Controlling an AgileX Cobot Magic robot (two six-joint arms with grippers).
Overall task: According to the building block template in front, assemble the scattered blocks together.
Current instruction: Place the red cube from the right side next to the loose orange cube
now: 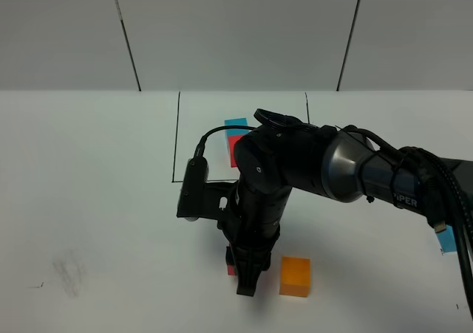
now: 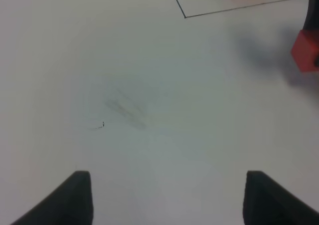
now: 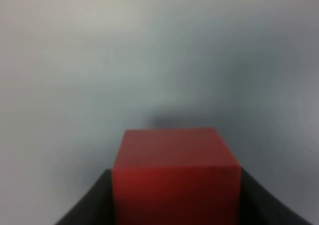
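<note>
Three loose cubes, high view: red cube (image 1: 230, 263) gripped in the right jaws down at the worktop (image 1: 89, 200), orange cube (image 1: 295, 276) just beside it, blue cube (image 1: 446, 240) well apart at the right edge. Template (image 1: 236, 130) sits inside the black outline (image 1: 177, 137), half hidden by the right arm (image 1: 332, 163). Left wrist: left jaws wide, nothing between. Right wrist: red cube fills the narrow jaws.

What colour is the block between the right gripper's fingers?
Red. The block shows best in the right wrist view.
</note>
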